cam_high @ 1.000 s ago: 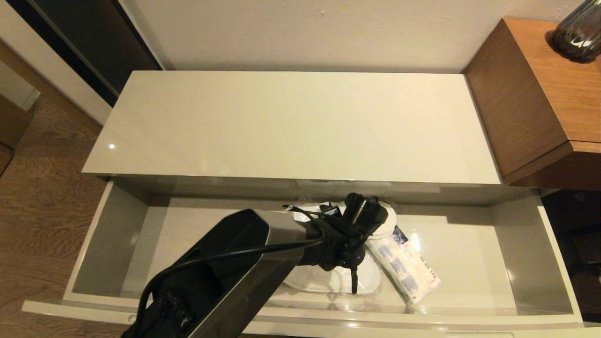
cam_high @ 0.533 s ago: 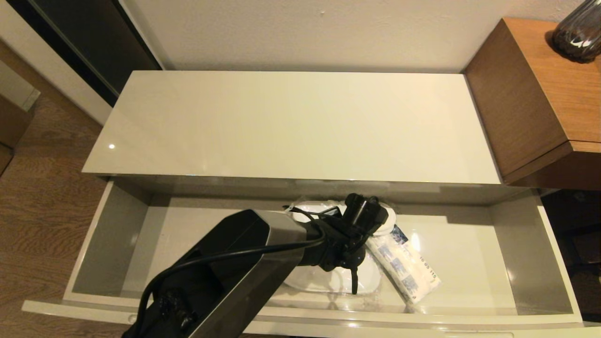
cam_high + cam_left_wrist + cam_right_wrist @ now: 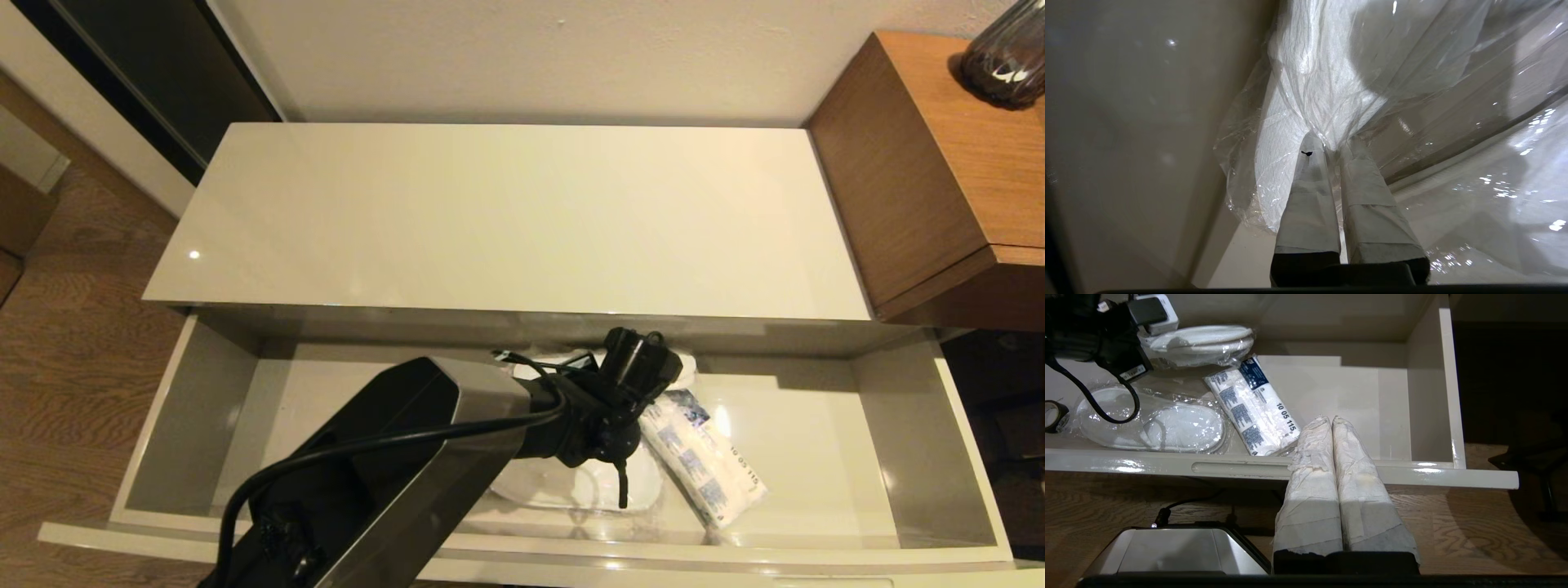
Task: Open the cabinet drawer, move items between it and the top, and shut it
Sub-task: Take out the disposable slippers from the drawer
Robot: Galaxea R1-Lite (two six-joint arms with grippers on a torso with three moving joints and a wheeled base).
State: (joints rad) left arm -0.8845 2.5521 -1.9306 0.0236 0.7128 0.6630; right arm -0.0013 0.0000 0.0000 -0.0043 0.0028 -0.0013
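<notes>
Open drawer (image 3: 963,441) holds wrapped slippers (image 3: 1167,426) beside blue-printed packet (image 3: 1251,408)

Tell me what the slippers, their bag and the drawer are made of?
The slippers look like soft white cloth, crinkly like paper towel. Their bag, pinched by the left gripper, looks like thin clear plastic: it wrinkles and glints. The drawer seems to be glossy painted board, shiny enough to mirror lights; I can't tell what is under the finish.
</notes>
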